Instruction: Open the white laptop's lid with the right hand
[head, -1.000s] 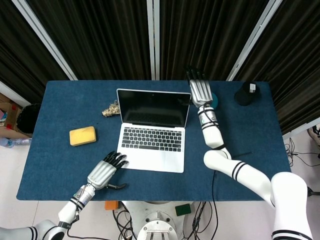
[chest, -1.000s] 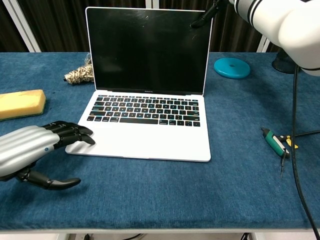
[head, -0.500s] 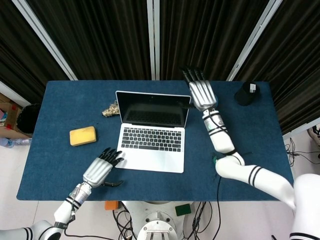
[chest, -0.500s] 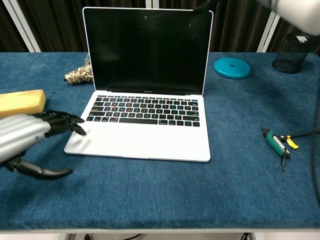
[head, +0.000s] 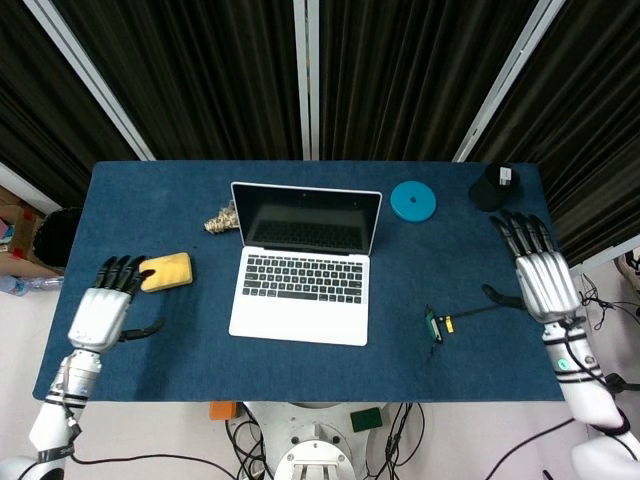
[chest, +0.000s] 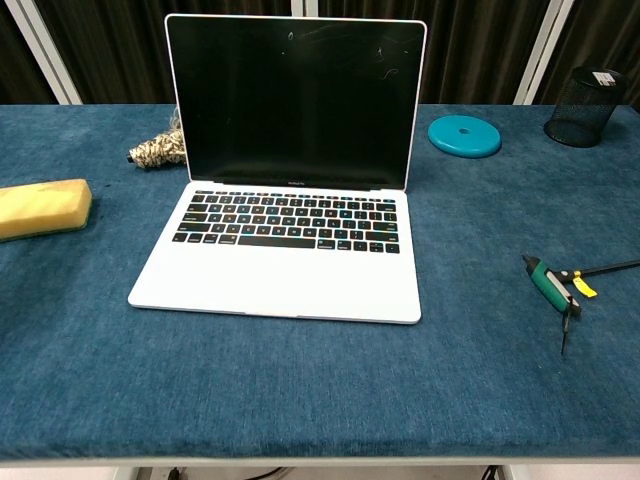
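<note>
The white laptop (head: 303, 268) stands in the middle of the blue table with its lid (chest: 296, 100) raised upright and its dark screen showing. My right hand (head: 537, 270) hovers at the table's right edge, far from the laptop, its fingers spread and holding nothing. At the left edge, beside the yellow sponge (head: 166, 270), my left hand (head: 104, 308) is also spread and empty. Neither hand appears in the chest view.
A teal disc (head: 412, 200) and a black mesh cup (head: 492, 186) sit at the back right. A green-handled tool (chest: 553, 287) lies on the right, and a knotted rope bundle (chest: 157, 148) lies behind the laptop's left corner.
My right hand has left the lid's top corner and swung out to the table's right edge. The left hand has drawn away from the laptop's front corner to the left edge.
</note>
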